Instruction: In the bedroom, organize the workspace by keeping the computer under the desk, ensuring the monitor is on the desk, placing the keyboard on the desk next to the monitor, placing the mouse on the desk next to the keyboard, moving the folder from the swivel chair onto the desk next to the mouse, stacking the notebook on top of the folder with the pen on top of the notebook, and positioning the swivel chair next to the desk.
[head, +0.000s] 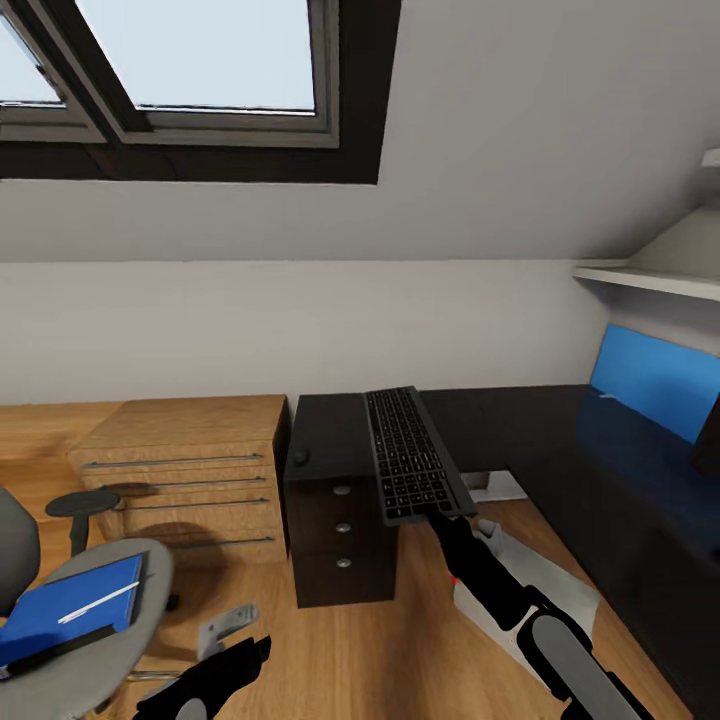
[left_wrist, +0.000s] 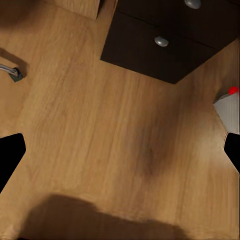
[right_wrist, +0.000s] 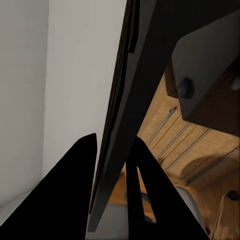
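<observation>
In the head view, the keyboard (head: 412, 455) is at the centre of the frame, its long axis running from the near edge up toward the wall, keys facing up. The right fingers (head: 447, 517) are closed on its near short end, holding it over the end of the black table (head: 330, 440). At lower left the blue folder (head: 65, 605) lies on the swivel chair (head: 95, 660). No key lettering is readable.

In the left wrist view, the left fingers (left_wrist: 10, 155) stand apart, holding nothing, above the wooden floor (left_wrist: 110, 130). The computer (left_wrist: 229, 112) shows its red mark at the right edge.

In the right wrist view, the keyboard (right_wrist: 127, 100) is edge-on between the two fingers (right_wrist: 75, 195), pointing away and up.
</observation>
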